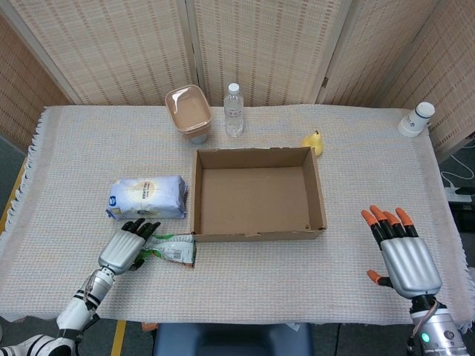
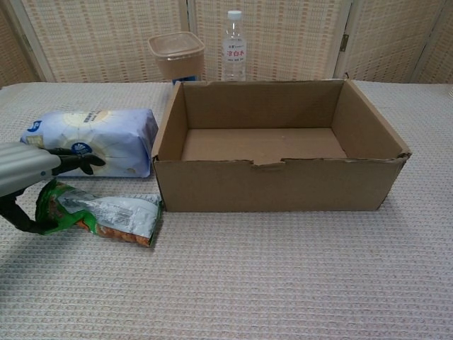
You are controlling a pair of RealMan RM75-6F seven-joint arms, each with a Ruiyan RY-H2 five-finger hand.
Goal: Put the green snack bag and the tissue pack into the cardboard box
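The green snack bag [image 2: 99,214] lay flat at the cardboard box's [image 1: 256,196] seven o'clock, the tissue pack [image 1: 147,197] at its nine. The left hand [image 1: 128,248] covered the bag's end, grasp uncertain; a shallow pinch could slip. The right hand [image 1: 401,256] hovered spread, holding nothing

Robot hand [image 2: 32,177] over green snack bag [image 2: 99,214]
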